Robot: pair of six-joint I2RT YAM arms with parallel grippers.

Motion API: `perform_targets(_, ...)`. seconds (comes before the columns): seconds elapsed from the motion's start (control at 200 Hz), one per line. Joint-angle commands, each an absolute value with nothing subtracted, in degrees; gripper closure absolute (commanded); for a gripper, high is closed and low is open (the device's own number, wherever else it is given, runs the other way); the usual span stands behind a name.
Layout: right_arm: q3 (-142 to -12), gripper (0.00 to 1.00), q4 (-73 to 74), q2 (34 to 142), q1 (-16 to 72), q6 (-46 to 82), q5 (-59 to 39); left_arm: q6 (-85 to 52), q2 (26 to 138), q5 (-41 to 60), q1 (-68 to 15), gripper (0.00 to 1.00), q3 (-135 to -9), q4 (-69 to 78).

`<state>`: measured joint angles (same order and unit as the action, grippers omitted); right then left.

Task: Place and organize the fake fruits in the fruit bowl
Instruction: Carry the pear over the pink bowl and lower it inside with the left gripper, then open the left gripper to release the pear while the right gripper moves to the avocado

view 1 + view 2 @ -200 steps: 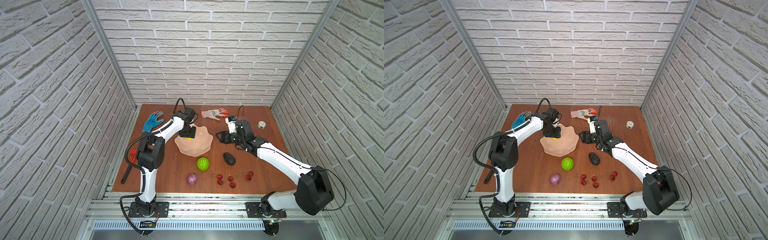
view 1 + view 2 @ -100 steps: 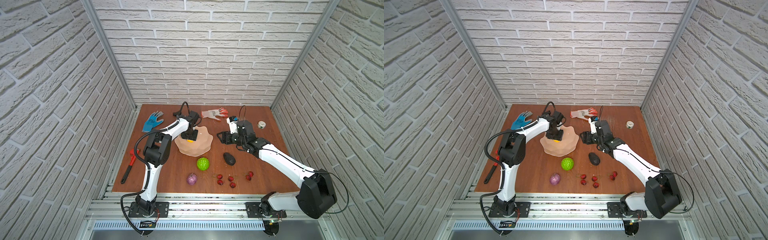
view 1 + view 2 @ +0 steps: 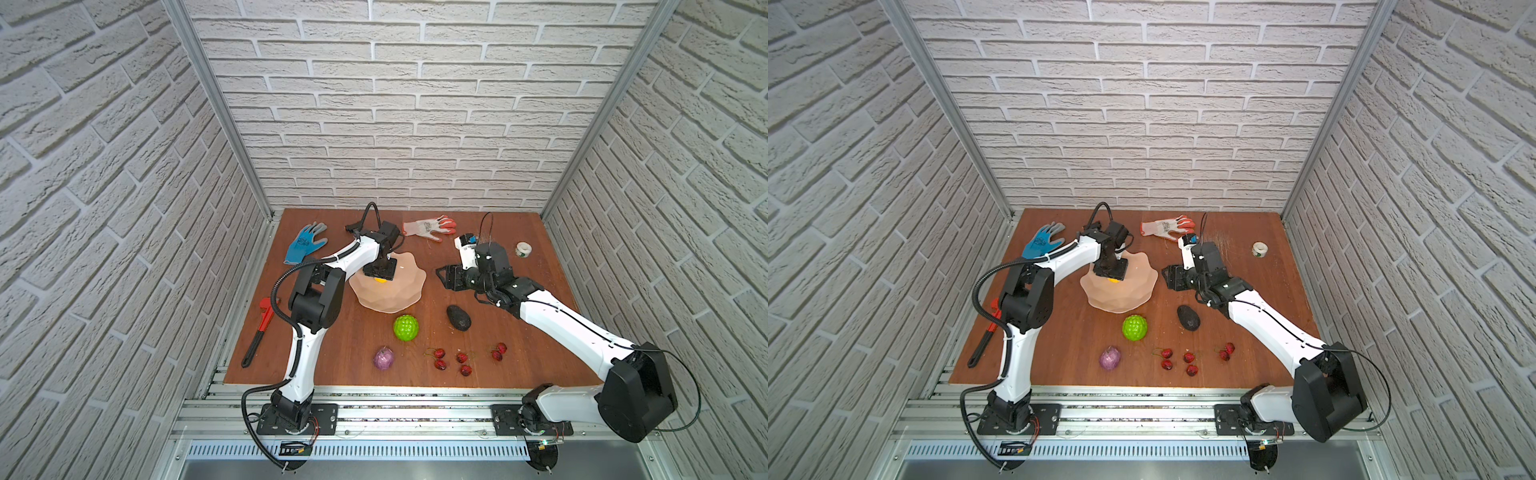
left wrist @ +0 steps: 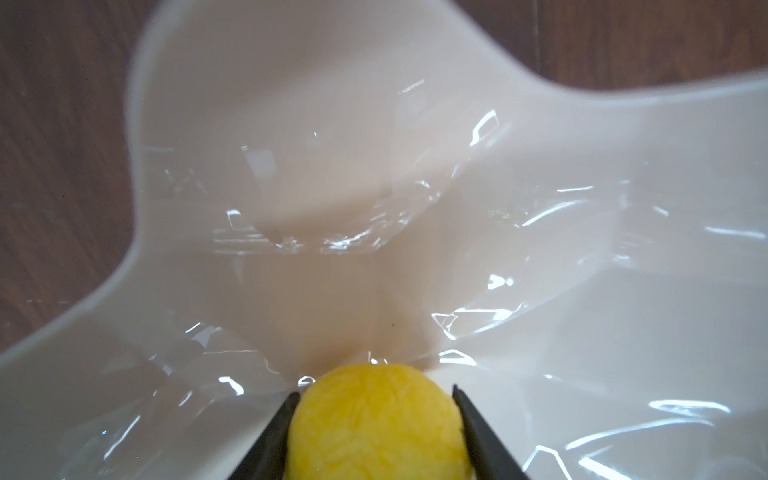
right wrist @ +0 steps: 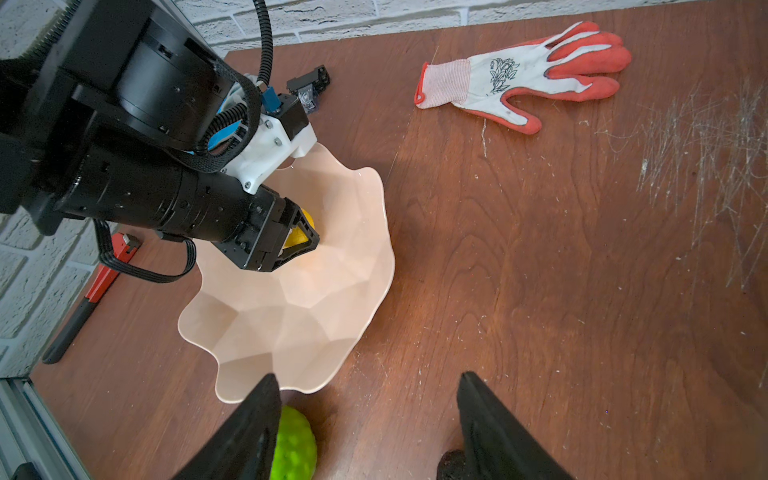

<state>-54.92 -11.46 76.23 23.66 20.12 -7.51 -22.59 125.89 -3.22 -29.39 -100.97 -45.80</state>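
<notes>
The fruit bowl point(image 3: 399, 305) point(image 3: 1121, 300), glossy pale peach-pink with a wavy scalloped rim and faceted walls, stands upright on the tabletop point(image 3: 353, 332), left of centre. The yellow fruit point(image 4: 376, 428) point(image 3: 380, 280), round and rough-skinned, is inside the bowl's hollow, clamped between the fingers point(image 4: 274, 436) of the left gripper point(image 4: 375, 392). The rest lie outside, nearer the front edge. The bumpy bright-green ball point(image 3: 405, 328) point(image 3: 1135, 328) sits just in front of the bowl, and the dark avocado point(image 3: 459, 318) point(image 3: 1188, 318) lies to its right. The purple fruit point(image 3: 383, 358) point(image 3: 1110, 358) is in front of the ball. Six red berries point(image 3: 461, 358) point(image 3: 1189, 357) with thin stems are scattered to its right.
</notes>
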Motion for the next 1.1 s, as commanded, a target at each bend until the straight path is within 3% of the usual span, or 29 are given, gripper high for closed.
perform_targets(0.0,-54.41,0.31,-11.28,73.97,24.16,19.06,-6.75,-22.20,127.42,-4.18,-30.04,0.46,-101.78,-44.78)
perform_targets(0.33,-54.41,0.29,-11.90,74.00,24.15,18.55,-6.59,-22.93,126.08,-5.15,-30.33,0.34,-99.84,-43.08)
perform_targets(0.38,-54.50,0.29,-11.87,74.15,24.09,18.55,-6.69,-22.89,126.03,-5.10,-30.32,0.27,-99.79,-43.07)
perform_targets(1.095,-56.18,0.24,-15.13,73.59,24.12,16.53,-7.22,-25.47,119.39,-6.01,-31.33,0.20,-97.92,-43.35)
